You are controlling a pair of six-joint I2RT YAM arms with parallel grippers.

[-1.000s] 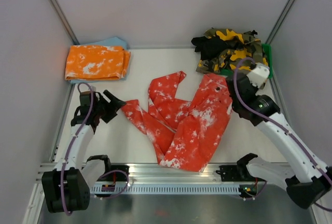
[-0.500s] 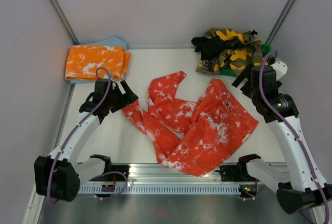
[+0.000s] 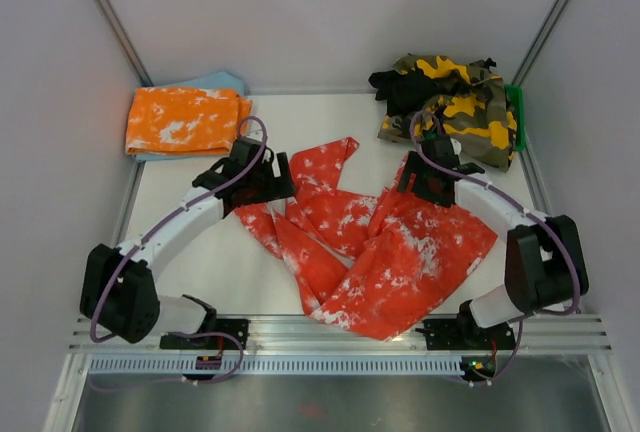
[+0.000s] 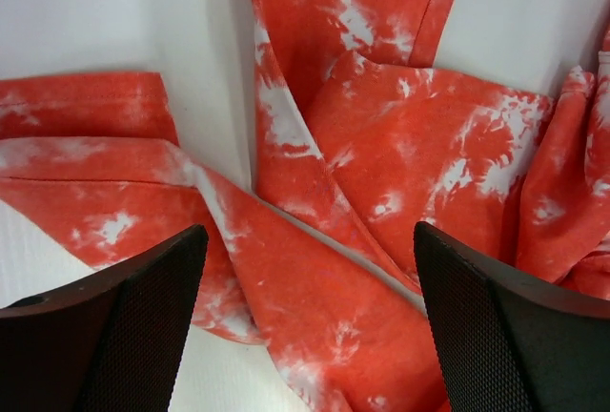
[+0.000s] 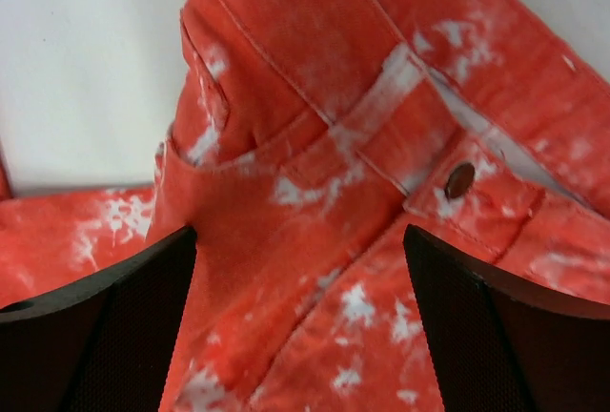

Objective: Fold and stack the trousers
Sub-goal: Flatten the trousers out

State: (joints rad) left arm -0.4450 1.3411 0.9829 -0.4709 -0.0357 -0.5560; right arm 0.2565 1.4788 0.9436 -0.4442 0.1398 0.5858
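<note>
Folded orange-and-white cloth trousers (image 3: 186, 120): far left, judged done.
Left gripper (image 4: 307, 240): fingers spread, empty, over twisted legs.
Red, white-splotched cloth trousers (image 3: 390, 252): mid-table, crumpled, unfolded.
Right gripper (image 5: 300, 236): spread, empty, above waistband.
Camouflage-and-black cloth heap (image 3: 450, 97): far right, apparently pending.

Bare table (image 3: 315, 117) surface runs along the far edge, between the folded orange pair (image 3: 185, 120) at far left and the camouflage-and-black pile (image 3: 450, 97) at far right. A second bare patch lies at near left, beside the red trousers (image 3: 380, 252). The trousers lie crumpled across the centre and obstruct any low pass there. The left gripper (image 3: 275, 180) and right gripper (image 3: 412, 184), jaws spread, hang over the cloth, well apart. Side walls (image 3: 60, 152) bound both flanks.
</note>
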